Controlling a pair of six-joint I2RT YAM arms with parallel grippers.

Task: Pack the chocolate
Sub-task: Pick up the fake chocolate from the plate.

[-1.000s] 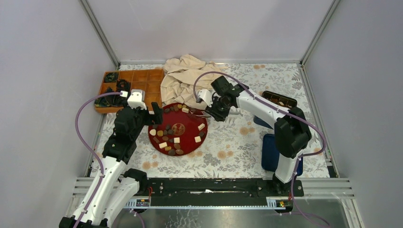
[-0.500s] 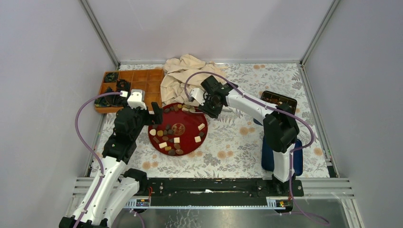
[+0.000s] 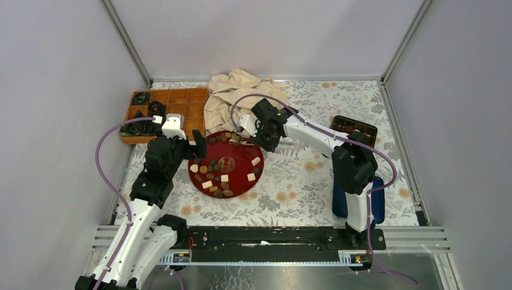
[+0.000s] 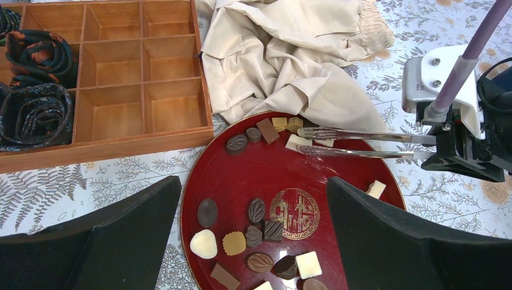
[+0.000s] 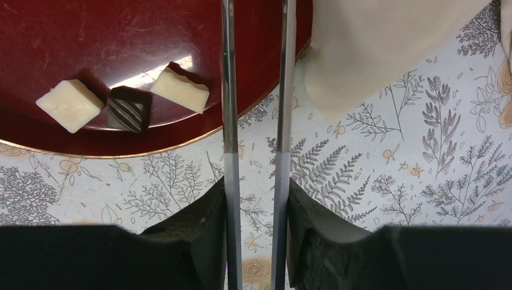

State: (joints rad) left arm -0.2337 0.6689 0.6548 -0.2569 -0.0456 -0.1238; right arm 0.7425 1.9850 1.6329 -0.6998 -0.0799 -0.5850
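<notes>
Many chocolate pieces (image 3: 212, 175), dark, light brown and cream, lie on a round red plate (image 3: 238, 169). My left gripper (image 3: 192, 145) is open and empty, hovering over the plate's left part; its view shows the pieces (image 4: 256, 235) on the plate (image 4: 284, 172) between its fingers. My right gripper (image 3: 264, 136) is shut on metal tongs (image 4: 362, 145), whose tips reach over the plate's far edge beside a cream piece (image 4: 297, 142). In the right wrist view the tong arms (image 5: 228, 121) stand slightly apart between the fingers, with two cream squares (image 5: 69, 104) and a dark square (image 5: 129, 110) to their left.
A wooden compartment box (image 3: 181, 103) at the far left holds dark rolled items (image 4: 36, 115). A crumpled beige cloth (image 3: 232, 96) lies behind the plate, touching its rim. A black tray (image 3: 355, 127) and a blue lid (image 3: 341, 193) sit at the right.
My right arm has moved left with the tongs, bringing their tips over the plate's far edge. The left arm has not moved.
</notes>
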